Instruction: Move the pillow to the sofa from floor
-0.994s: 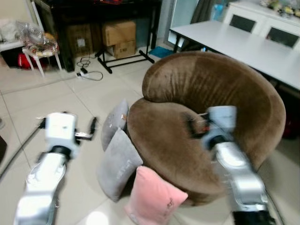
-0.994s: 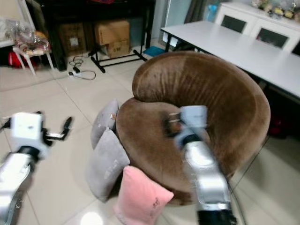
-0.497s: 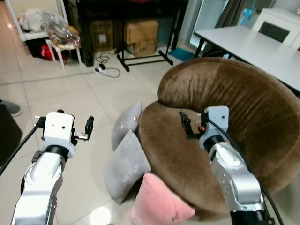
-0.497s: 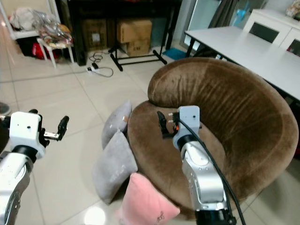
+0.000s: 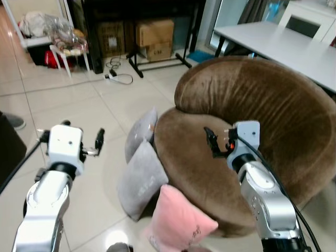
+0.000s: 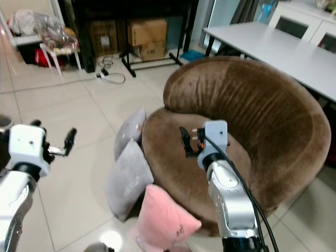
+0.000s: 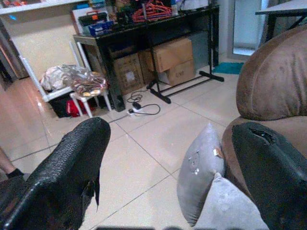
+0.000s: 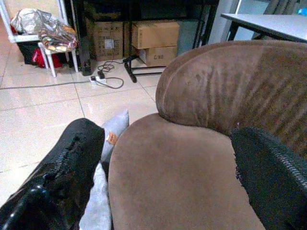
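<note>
Brown velvet dominates the left eye view: a round sofa (image 5: 247,126) sits on pale floor tiles (image 5: 79,105), and three pillows lean against its front edge on the floor, a small grey pillow (image 5: 140,134) furthest back, a larger grey pillow (image 5: 140,179) just in front of it, and a pink pillow (image 5: 181,223) nearest the camera, touching the sofa's base. Left hand (image 5: 98,143) hovers over bare tiles, well apart from the pillows, fingers spread and holding nothing. Right hand (image 5: 211,143) hangs above the sofa seat, its fingers spread wide and holding nothing. Behind, a white desk (image 5: 278,47) sits at the right, cardboard boxes (image 5: 155,37) under a black rack, and a white stool (image 5: 65,50) piled with bags. Over to the right eye view, same layout: pink pillow (image 6: 163,220) on the floor by the sofa, left hand (image 6: 68,139) out over the tiles. Left wrist view now: two black fingers (image 7: 72,167) set wide apart, with both grey pillows (image 7: 201,167) between them, resting against the sofa's side, and a power strip (image 7: 136,109) on the floor beyond. Right wrist view: fingers (image 8: 67,167) spread wide too, framing the brown seat (image 8: 172,182) with a grey pillow (image 8: 112,127) peeking at its edge.
</note>
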Robot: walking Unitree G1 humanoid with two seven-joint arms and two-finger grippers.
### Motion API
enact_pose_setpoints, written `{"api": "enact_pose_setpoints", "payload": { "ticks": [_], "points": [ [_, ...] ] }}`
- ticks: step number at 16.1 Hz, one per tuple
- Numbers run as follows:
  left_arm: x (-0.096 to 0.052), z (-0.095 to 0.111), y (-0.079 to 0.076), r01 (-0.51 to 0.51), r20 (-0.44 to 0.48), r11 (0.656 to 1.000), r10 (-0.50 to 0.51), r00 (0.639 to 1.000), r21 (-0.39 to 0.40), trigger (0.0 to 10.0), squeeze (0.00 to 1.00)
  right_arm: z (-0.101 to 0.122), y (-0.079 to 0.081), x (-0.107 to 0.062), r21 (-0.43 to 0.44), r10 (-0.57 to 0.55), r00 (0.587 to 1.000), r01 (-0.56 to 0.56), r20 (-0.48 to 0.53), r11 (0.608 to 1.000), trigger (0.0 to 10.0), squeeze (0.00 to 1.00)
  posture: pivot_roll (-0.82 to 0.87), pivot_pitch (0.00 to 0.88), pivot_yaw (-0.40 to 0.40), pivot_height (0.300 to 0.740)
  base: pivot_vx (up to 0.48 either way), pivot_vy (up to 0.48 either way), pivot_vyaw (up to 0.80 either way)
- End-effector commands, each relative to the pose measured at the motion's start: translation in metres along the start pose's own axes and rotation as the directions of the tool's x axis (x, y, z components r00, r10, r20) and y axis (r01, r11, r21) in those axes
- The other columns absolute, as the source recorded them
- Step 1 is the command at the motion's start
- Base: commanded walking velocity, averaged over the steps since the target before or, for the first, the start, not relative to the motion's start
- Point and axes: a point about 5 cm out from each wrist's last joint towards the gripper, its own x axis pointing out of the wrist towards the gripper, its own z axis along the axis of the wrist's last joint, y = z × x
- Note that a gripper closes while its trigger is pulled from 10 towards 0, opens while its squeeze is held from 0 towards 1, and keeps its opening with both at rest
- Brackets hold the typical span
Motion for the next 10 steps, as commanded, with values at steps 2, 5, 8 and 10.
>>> {"api": "enact_pose_setpoints", "payload": {
  "ticks": [2, 5, 8, 10],
  "points": [
    [-0.0009, -0.0053, 0.0001, 0.005, -0.012, 1.000, -0.005, 1.000, 0.008, 10.0, 0.00, 0.0026, -0.0060, -0.0024, 0.003, -0.026, 0.999, 0.026, 0.024, 1.000, 10.0, 0.00, 0.02, 0.000, -0.086, 0.645, 0.000, 0.000, 0.00],
    [-0.0013, -0.0049, -0.0018, 0.016, -0.005, 1.000, -0.016, 1.000, 0.015, 10.0, 0.00, 0.0018, -0.0034, -0.0024, 0.009, -0.015, 1.000, 0.015, 0.026, 1.000, 10.0, 0.00, 0.02, 0.000, -0.090, 0.630, 0.000, 0.000, 0.00],
    [-0.0010, -0.0043, -0.0014, 0.012, 0.000, 1.000, -0.012, 1.000, 0.008, 10.0, 0.00, 0.0017, -0.0022, -0.0037, 0.009, -0.010, 1.000, 0.010, 0.027, 1.000, 10.0, 0.00, 0.02, 0.000, -0.089, 0.615, 0.000, 0.000, 0.00],
    [-0.0011, -0.0021, -0.0003, 0.003, 0.013, 1.000, -0.003, 1.000, -0.011, 10.0, 0.00, 0.0031, 0.0005, -0.0030, -0.008, 0.001, 0.999, -0.001, 0.032, 1.000, 10.0, 0.00, 0.03, 0.000, -0.101, 0.610, 0.000, 0.000, 0.00]
  ]
}}
